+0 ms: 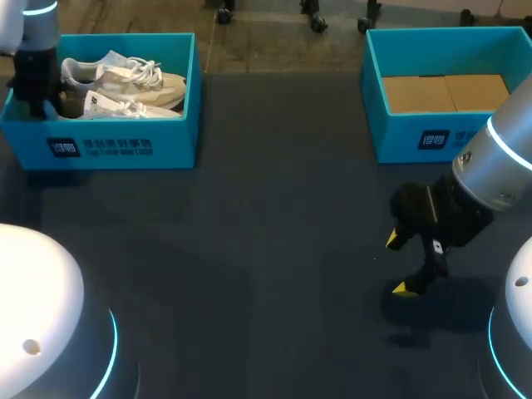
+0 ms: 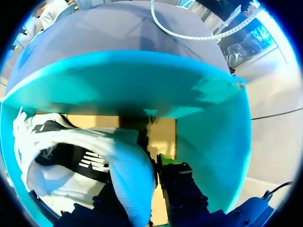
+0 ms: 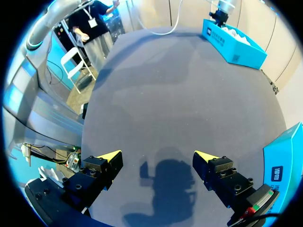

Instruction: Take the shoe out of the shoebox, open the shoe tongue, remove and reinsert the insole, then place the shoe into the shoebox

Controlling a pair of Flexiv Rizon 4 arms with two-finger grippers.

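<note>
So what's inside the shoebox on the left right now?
In the shoebox: white shoes, with the left gripper at their heel end. The wrist view shows brown cardboard floor. Whatever lies under the shoes is covered.

Open bench [image 1: 274, 216] is left between the two blue boxes. The left shoebox [image 1: 125, 150] is largely filled by shoes [image 1: 125, 83]. A flat cardboard floor [image 1: 445, 93] is exposed inside the right shoebox [image 1: 407, 137].

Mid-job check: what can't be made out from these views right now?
1. One fingertip of the left gripper: the heel covers it in the left wrist view, and the arm's own wrist blocks it in the head view.
2. Insole: inside the shoe, unseen in every view.
3. Right shoebox, far end: in the head view, covered by the right arm and cut off by the picture's edge.
</note>
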